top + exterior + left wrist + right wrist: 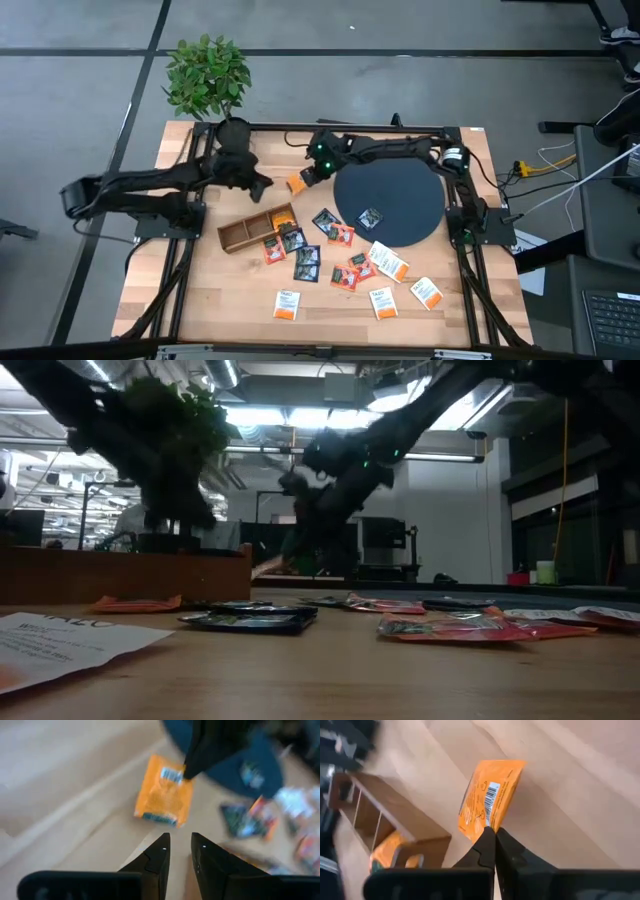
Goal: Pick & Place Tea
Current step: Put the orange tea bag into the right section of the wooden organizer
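My right gripper (309,174) is shut on an orange tea sachet (296,184) over the far middle of the table, between the wooden divided box (240,232) and the dark round disc (400,190). My left gripper (262,186) hovers just left of that sachet, its fingers a narrow gap apart and holding nothing; in its wrist view the sachet (165,797) shows ahead of the fingers (178,842). Several more sachets, dark, red-orange and white with an orange band (287,304), lie flat on the near half of the table. One dark sachet (371,217) lies on the disc. My right gripper (494,834) pinches the orange sachet between its two fingertips by the edge beside the barcode (489,817). The fingers come from above, slanting down. The sachet (490,790) hangs tilted below the fingertips, and it looks lifted off the wood.
The wooden box (395,815) has an orange sachet in a compartment (387,851). A potted plant (208,75) stands at the far left corner. The disc takes up the right middle. Bare wood lies along the table's far side and near left corner.
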Available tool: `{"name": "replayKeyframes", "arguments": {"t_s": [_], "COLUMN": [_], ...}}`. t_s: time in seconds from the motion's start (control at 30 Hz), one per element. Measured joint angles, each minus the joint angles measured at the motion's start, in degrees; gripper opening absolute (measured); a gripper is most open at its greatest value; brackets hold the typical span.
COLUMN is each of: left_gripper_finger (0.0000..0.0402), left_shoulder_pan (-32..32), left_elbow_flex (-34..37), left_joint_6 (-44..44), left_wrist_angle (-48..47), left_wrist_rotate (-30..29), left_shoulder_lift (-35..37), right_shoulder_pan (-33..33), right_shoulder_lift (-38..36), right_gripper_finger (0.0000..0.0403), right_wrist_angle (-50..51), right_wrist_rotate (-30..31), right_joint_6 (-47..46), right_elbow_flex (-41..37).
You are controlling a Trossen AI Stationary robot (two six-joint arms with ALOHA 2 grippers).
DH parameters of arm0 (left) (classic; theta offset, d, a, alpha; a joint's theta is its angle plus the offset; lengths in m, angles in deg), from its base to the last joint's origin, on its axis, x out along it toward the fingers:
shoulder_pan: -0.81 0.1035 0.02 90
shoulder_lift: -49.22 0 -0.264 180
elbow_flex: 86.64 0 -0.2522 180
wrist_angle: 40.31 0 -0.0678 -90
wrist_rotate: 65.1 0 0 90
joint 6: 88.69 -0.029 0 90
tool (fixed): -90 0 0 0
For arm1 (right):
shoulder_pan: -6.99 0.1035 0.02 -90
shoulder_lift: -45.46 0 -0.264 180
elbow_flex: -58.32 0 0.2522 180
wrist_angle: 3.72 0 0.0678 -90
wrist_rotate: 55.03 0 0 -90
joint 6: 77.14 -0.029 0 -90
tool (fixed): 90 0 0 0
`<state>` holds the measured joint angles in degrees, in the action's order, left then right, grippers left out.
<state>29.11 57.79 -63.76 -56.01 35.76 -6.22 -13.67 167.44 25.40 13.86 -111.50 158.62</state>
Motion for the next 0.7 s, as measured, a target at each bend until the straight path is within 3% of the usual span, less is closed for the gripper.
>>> {"name": "replayKeyframes", "arguments": {"t_s": [0.2, 0.37, 0.53, 0.7], "left_gripper_finger": [0.0074, 0.0074, 0.0074, 0.0075], "left_shoulder_pan": [1.51, 3.16, 6.11, 6.65], "left_elbow_flex": [-0.10, -0.12, -0.12, -0.12], "left_joint_6": [17.38, 39.24, 58.20, 68.58], "left_wrist_angle": [1.61, 4.95, 6.40, 12.49], "left_wrist_rotate": [-2.74, -2.37, 5.63, 10.65], "left_shoulder_lift": [9.63, 12.94, 13.14, 13.03], "right_shoulder_pan": [-1.42, -0.71, 2.13, 5.13], "right_shoulder_lift": [-7.51, -14.57, -20.30, -23.21], "right_gripper_finger": [0.0002, 0.0002, 0.0001, 0.0001], "right_wrist_angle": [4.89, 10.70, 11.90, 10.38], "right_wrist_rotate": [1.63, 5.73, 16.06, 21.22], "right_joint_6": [16.35, 42.67, 68.02, 81.77], "right_elbow_flex": [0.11, 0.10, 0.15, 0.15]}}
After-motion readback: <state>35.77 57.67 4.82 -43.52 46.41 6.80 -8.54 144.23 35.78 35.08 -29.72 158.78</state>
